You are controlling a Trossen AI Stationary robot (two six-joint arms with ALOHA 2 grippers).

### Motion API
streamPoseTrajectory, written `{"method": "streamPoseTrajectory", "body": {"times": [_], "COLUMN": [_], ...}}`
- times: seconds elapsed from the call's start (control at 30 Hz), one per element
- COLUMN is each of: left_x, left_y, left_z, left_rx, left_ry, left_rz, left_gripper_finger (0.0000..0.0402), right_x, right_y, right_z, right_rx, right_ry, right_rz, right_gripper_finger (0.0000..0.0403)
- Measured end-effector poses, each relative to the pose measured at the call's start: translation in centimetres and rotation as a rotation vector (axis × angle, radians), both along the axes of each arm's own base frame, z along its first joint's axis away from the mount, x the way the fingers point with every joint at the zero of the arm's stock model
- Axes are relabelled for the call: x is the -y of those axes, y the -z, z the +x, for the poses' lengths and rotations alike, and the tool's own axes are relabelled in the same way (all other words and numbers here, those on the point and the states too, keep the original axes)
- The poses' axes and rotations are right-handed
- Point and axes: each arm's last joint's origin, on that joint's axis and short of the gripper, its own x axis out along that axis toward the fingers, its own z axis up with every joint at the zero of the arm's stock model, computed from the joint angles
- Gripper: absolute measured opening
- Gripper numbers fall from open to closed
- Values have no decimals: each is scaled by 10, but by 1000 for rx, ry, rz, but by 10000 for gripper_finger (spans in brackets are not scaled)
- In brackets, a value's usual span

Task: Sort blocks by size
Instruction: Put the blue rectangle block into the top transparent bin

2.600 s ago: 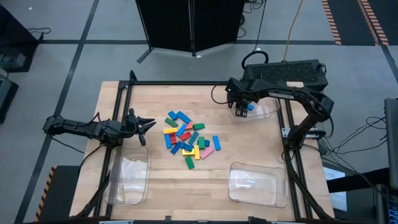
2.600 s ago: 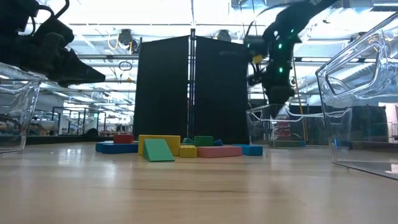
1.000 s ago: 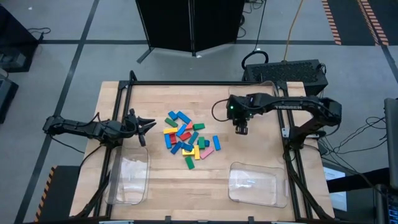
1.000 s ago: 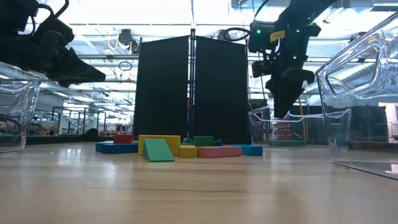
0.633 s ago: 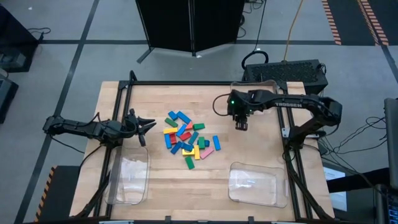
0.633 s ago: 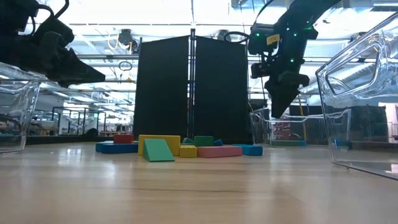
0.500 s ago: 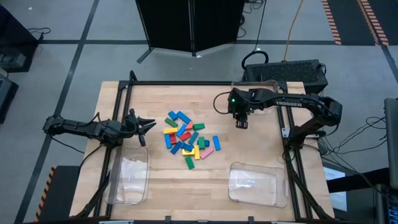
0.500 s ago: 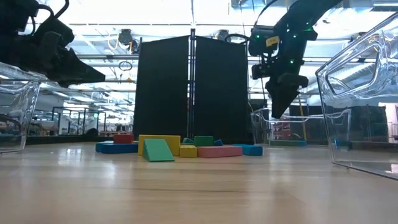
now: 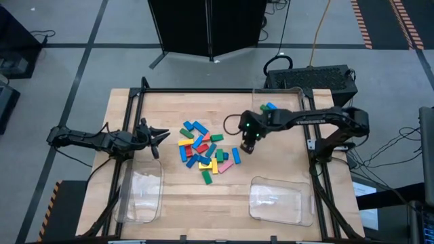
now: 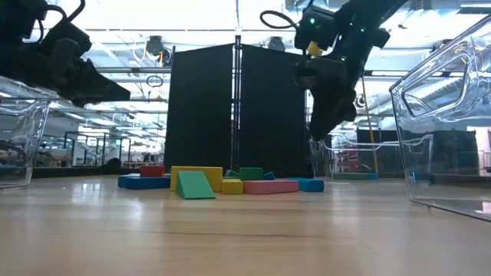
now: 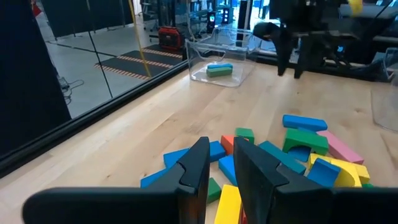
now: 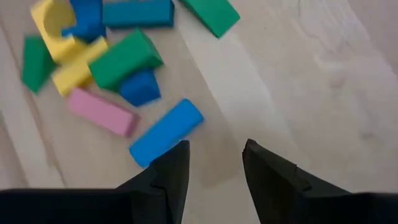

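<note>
The blocks (image 9: 203, 152) lie in a loose pile of blue, green, red, yellow and pink bricks at the table's middle; the pile also shows in the low view (image 10: 222, 182). My right gripper (image 9: 245, 148) is open and empty above the table, fingers pointing down, at the pile's right edge. A blue block (image 12: 166, 132) lies flat on the wood just beside its fingers, next to a pink one (image 12: 102, 112). My left gripper (image 9: 159, 135) waits, open and empty, left of the pile, pointing at it (image 11: 221, 165).
A clear tray (image 9: 279, 102) at the far right holds a blue and a green block (image 11: 219, 69). Two more clear trays stand at the near left (image 9: 139, 196) and the near right (image 9: 274, 201). Bare wood lies between the pile and the trays.
My right gripper has gone from beside the far right tray toward the table's left and near edges and now stands over the right edge of the block pile. The pile's blocks have kept still, but the far right tray has moved toward the table's far edge with its blocks.
</note>
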Motion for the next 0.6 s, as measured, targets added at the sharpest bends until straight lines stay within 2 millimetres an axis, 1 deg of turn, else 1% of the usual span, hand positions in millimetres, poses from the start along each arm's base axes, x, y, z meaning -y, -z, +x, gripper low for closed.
{"method": "streamPoseTrajectory", "body": {"times": [0.17,0.3,0.4,0.6], "left_x": [0,0,0,0], "left_y": [-2,-2,-3,-7], "left_z": [0,0,1,1], "left_rx": [9,2,10,24], "left_ry": [2,5,5,9], "left_rz": [22,37,51,109], "left_gripper_finger": [75,75,75,75], "right_x": [-9,-16,-21,-30], "right_y": [1,10,19,26], "right_z": [10,14,18,41], "right_rx": [60,30,-35,-97], "right_ry": [183,259,277,250], "right_rz": [87,144,159,156], "right_gripper_finger": [144,144,144,144]}}
